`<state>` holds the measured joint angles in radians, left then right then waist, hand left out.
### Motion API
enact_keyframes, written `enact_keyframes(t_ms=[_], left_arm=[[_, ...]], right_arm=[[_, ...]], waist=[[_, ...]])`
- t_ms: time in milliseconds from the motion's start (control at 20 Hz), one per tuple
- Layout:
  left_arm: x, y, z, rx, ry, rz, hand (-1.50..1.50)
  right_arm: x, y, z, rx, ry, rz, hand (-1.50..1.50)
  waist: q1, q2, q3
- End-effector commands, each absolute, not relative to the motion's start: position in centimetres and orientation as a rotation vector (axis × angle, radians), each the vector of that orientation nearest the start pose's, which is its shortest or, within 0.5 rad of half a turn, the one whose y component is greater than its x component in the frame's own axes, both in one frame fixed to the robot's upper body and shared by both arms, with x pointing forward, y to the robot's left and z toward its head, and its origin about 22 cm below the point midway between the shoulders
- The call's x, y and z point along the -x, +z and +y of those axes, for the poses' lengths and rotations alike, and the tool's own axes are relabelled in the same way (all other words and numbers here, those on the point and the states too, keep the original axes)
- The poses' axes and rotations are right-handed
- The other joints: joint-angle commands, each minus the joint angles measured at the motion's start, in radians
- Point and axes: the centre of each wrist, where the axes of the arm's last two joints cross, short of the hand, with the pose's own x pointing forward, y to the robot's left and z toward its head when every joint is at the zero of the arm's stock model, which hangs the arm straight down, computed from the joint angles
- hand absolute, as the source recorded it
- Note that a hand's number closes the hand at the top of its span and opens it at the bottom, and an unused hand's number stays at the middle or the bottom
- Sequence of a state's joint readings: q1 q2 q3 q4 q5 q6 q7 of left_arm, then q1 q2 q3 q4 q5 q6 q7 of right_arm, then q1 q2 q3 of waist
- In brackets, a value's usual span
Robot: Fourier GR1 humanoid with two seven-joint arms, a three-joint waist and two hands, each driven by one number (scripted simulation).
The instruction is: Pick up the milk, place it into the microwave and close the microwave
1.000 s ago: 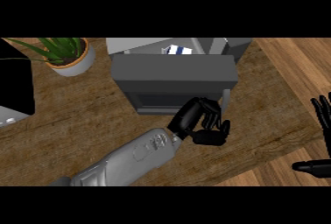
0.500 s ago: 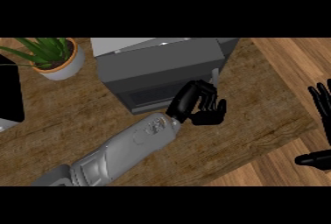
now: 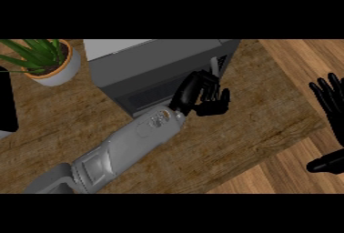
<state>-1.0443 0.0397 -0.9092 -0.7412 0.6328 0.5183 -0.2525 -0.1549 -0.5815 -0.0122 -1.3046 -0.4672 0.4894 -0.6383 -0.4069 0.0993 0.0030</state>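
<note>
The milk could not be seen anywhere in the head view; whether it stood inside the microwave (image 3: 161, 68) could not be told. The microwave, a grey box with a darker front panel and a strip of controls at its right end, stood at the far middle of the desk (image 3: 222, 136), turned at a slant, and its door appeared closed. The left hand (image 3: 205, 95) lay against the right part of the microwave's front, fingers curled in toward the palm, released and grasping nothing; its grey forearm ran diagonally from the near left corner up to the microwave. The right hand (image 3: 331, 102) rested at the right edge of the view, fingers up and apart, likewise released, well apart from the microwave; its thumb showed lower down at the same edge. A potted plant (image 3: 43, 61) with long green leaves stood at the far left, just beside the microwave's left end. A dark object (image 3: 7, 102) showed at the left edge, cut off by the frame.
</note>
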Motion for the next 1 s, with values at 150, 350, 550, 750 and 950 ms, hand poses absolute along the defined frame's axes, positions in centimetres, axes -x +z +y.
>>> enact_keyframes(t_ms=[150,350,550,750,950], left_arm=[[-36.0,8.2,-2.1,0.181,-0.574,-1.824,1.50],[-36.0,8.3,-2.2,0.186,-0.579,-1.826,1.50],[-36.3,8.3,-2.0,0.159,-0.544,-1.823,1.50],[-36.2,8.2,-2.0,0.145,-0.528,-1.821,1.50],[-36.1,8.0,-2.0,0.141,-0.503,-1.824,1.50]], right_arm=[[-29.0,7.5,-35.5,-0.593,0.557,-2.060,1.50],[-29.5,9.5,-33.5,-0.703,0.724,-2.039,1.50],[-29.3,10.3,-32.3,-0.748,0.775,-2.032,1.50],[-29.0,10.9,-31.1,-0.782,0.820,-2.021,1.50],[-28.6,11.1,-30.3,-0.815,0.842,-2.008,1.50]], waist=[[-0.023,-0.003,-0.001],[-0.025,-0.008,0.000],[-0.048,-0.010,0.002],[-0.065,-0.012,0.003],[-0.077,-0.011,0.003]])
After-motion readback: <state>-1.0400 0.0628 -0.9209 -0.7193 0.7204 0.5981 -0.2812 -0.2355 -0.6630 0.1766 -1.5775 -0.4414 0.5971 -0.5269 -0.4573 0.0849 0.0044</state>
